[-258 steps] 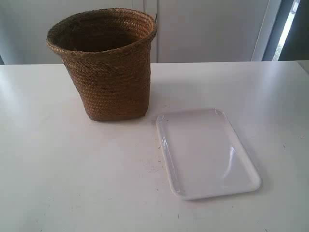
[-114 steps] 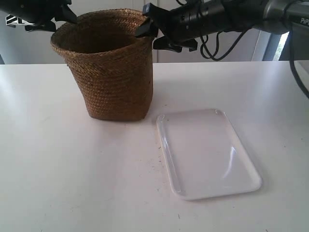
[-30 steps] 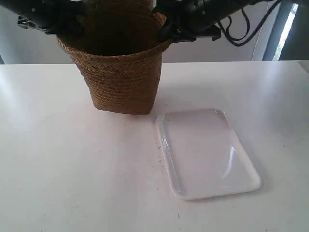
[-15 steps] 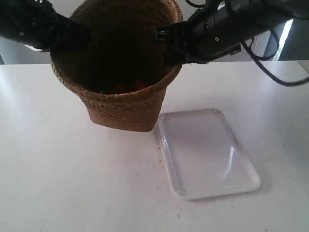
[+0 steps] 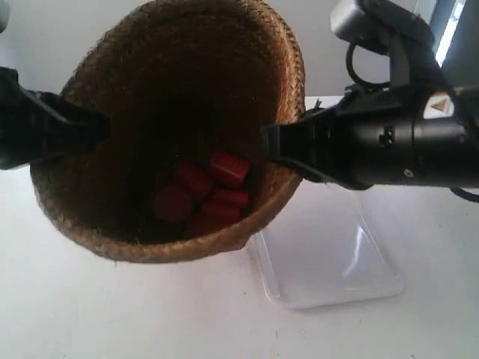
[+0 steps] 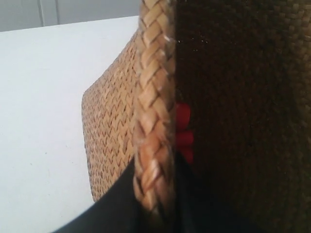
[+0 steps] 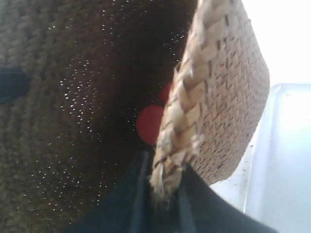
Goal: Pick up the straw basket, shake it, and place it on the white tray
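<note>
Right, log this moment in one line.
basket: airborne, tipped | left pincer: on rim | right pincer: on rim | inside: red blocks | tray: on table

- Ext. cam: raised, tilted down onto table (image 5: 112,314); looks into basket (image 5: 172,82) mouth, close.
- L wrist cam: hard against basket rim, edge-on.
- R wrist cam: same at opposite rim; tray (image 7: 286,160) beyond.
- Shared by all 3: basket inside, red blocks (image 5: 224,168).

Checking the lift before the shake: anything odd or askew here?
The straw basket is tipped steeply, mouth toward the exterior camera; loose red blocks lie piled inside on its lower wall. None visibly spilled.
</note>
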Motion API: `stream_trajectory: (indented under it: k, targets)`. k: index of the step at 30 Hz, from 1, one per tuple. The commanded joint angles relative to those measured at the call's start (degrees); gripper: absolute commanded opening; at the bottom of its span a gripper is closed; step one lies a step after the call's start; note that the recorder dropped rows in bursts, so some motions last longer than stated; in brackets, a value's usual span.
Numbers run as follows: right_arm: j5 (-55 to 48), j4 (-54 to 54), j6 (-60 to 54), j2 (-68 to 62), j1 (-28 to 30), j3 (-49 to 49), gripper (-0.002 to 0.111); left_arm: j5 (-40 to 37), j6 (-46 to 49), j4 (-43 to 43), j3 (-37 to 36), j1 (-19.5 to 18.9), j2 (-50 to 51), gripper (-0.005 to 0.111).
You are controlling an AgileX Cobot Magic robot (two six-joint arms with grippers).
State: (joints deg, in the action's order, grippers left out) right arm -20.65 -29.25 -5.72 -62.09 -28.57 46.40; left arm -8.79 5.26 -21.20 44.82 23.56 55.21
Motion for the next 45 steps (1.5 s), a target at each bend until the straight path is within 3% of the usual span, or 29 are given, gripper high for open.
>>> stream_trajectory:
  k: [1,7,11,17,23,25,29,33,37,42,45]
  targets:
    - [3.2,1.71,-2.31,6.34,-2.51,-4.12,0.0,1.99,2.26,0.7,-5.47,2.4,-6.24,0.0]
    - [11.39,1.84,-1.63,5.93,-2.51,-7.27,0.0,14.16,1.99,0.28,-7.5,2.4,-6.92,0.0]
    - [11.18,3.58,-2.0,5.4,-2.51,-7.84,0.0,13.23,1.99,0.06,-7.5,2.27,-6.63,0.0]
    - [1.6,5.48,-1.46,7.29,-2.51,-7.84,0.0,10.88,1.86,-1.95,-7.5,2.27,-10.55,0.0]
    - [11.54,12.63,4.18,2.91,-0.84,-7.6,0.0,16.05,1.31,-2.91,-8.86,-0.39,-5.87,0.0]
    - [9.58,12.33,4.65,0.7,-0.37,-6.6,0.0,18.24,0.76,-5.74,-8.39,-1.89,-4.48,0.0]
    - [-1.35,9.95,5.72,6.01,-2.63,-1.72,0.0,14.22,3.73,-4.68,-4.85,-1.36,-10.19,0.0]
    - [5.37,12.79,5.72,11.54,-3.56,-3.45,0.0,9.27,5.62,-4.01,-5.18,-1.33,-13.63,0.0]
    - [14.48,20.59,5.72,5.62,-3.31,-8.25,0.0,15.39,1.76,-6.96,-10.18,-1.33,-7.91,0.0]
    - [-0.36,18.12,6.13,5.02,-5.07,-2.81,0.0,9.09,1.09,-4.29,-5.77,-1.1,-10.47,0.0]
    - [2.87,18.21,7.7,9.97,-7.05,-3.26,0.0,7.92,2.69,-2.38,-4.05,-1.1,-14.62,0.0]
